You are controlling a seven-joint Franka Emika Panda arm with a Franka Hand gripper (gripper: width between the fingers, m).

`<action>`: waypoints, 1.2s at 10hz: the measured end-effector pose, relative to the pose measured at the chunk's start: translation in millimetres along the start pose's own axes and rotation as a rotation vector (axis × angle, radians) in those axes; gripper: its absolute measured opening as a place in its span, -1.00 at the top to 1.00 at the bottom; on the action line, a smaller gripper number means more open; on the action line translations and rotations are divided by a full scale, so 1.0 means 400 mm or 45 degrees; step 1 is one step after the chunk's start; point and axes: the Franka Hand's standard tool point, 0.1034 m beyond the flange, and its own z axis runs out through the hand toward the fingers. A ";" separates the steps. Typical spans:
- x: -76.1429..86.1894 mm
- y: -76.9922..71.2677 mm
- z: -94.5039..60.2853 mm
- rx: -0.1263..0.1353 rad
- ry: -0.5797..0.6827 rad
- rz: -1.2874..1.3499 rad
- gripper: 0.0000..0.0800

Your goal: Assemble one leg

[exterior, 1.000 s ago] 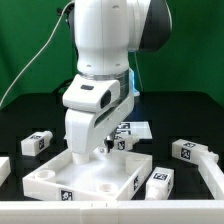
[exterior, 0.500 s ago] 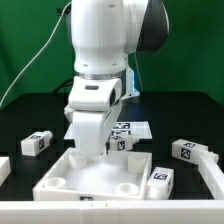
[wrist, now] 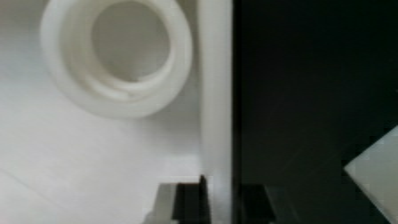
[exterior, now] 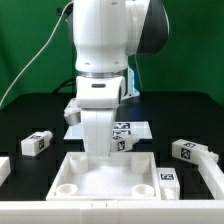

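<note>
The large white tray-like panel (exterior: 110, 195) with round corner sockets lies square to the exterior view at the front centre. My gripper (exterior: 97, 152) stands upright over its far wall. In the wrist view the gripper (wrist: 210, 196) has one dark finger on each side of the panel's thin wall (wrist: 214, 100), shut on it, with a round socket (wrist: 116, 50) close by. Small tagged white legs lie around: one at the exterior view's left (exterior: 38, 143), one just behind the gripper (exterior: 122, 143), one at the right (exterior: 185, 150), one beside the panel's right corner (exterior: 168, 178).
The marker board (exterior: 135, 128) lies flat behind the arm. A long white part (exterior: 208, 167) lies at the exterior view's right edge and another white piece (exterior: 3, 168) at its left edge. The table is black with a green backdrop.
The panel has turned from a diagonal lie to square with the exterior view and shifted toward that view's right. The gripper kept hold of its wall and turned with it.
</note>
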 end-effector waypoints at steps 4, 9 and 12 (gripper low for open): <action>0.090 0.005 -0.007 -0.013 0.012 -0.097 0.86; 0.129 0.006 -0.014 -0.015 0.020 -0.093 0.86; 0.103 0.035 -0.080 -0.074 0.009 -0.065 0.35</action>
